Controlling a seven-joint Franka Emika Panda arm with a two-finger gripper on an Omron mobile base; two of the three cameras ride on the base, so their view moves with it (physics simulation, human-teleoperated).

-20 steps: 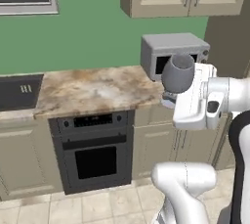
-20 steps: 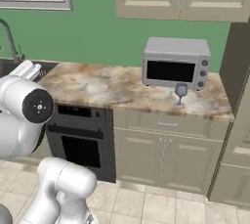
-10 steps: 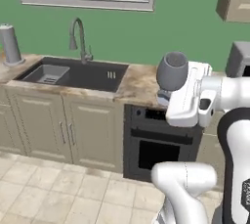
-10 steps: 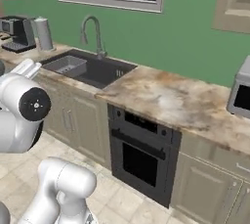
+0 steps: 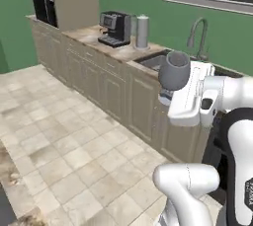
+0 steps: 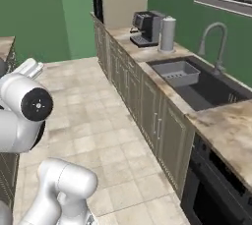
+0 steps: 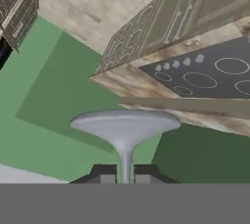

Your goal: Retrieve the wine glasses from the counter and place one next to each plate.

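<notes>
My gripper (image 7: 125,173) is shut on the thin stem of a grey-blue wine glass (image 7: 124,123), whose round foot spreads just beyond the fingertips (image 7: 103,173). In the left base view the glass (image 5: 174,69) is held up at chest height in the gripper (image 5: 172,91), bowl upward, in front of the counter (image 5: 94,35). The tan marbled counter (image 6: 221,121) runs along the green wall. The plates are out of view.
A coffee machine (image 5: 113,27) and a steel canister (image 5: 142,31) stand on the counter, left of the sink (image 6: 197,79) with its faucet (image 6: 214,42). Open tiled floor (image 5: 64,121) lies to the left. A marbled island with a cooktop (image 7: 210,74) appears in the hand view.
The whole scene has swept sideways as the base turned: microwave and oven gave way to the sink and coffee machine. The glass stays in the shut gripper, held the same way.
</notes>
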